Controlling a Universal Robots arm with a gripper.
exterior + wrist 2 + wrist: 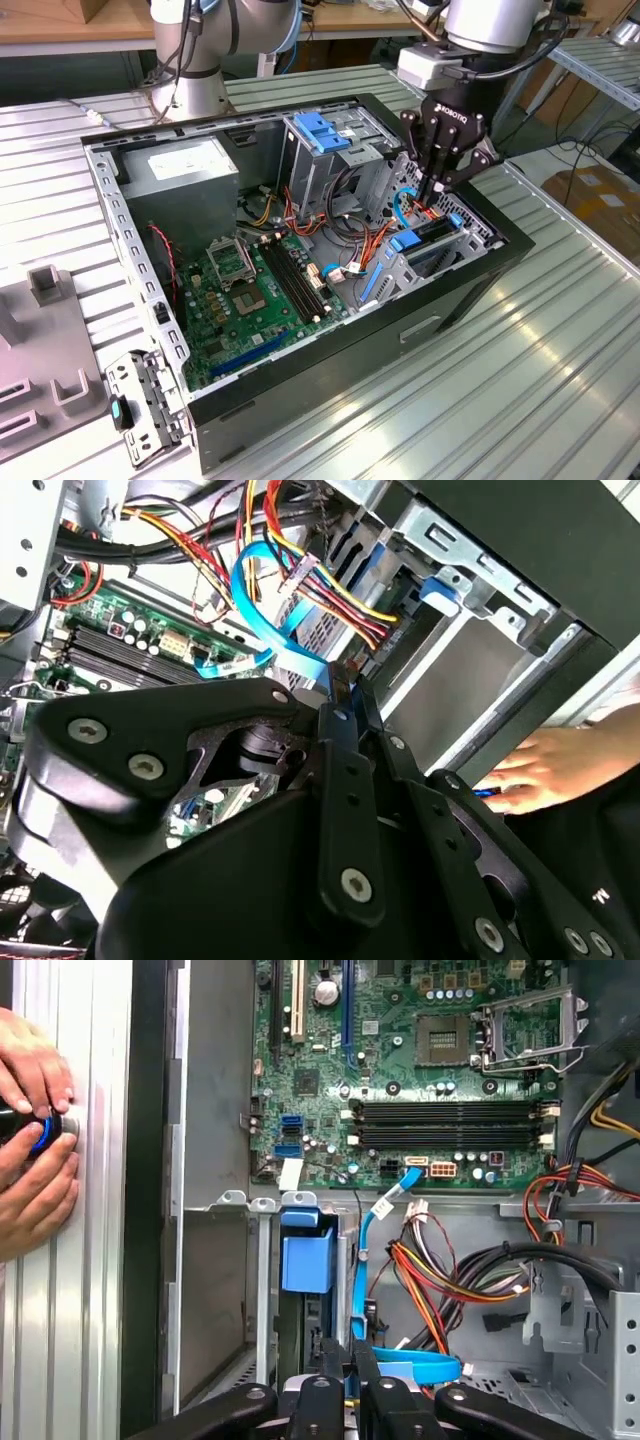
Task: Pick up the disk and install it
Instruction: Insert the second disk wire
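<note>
An open computer case (480,275) lies on the table (560,380). Inside it, the motherboard (250,300) lies flat, with the power supply (190,170) toward the exterior view's left and the drive cage (330,150) beside it. The end effector (438,185) hangs over the drive bay (420,245) at the case's right.

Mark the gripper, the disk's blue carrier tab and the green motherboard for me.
gripper (437,186), exterior view, between its fingertips.
blue carrier tab (308,1259), first wrist view, on its flat front face.
motherboard (232,305), exterior view, on the bare green board near the socket.
</note>
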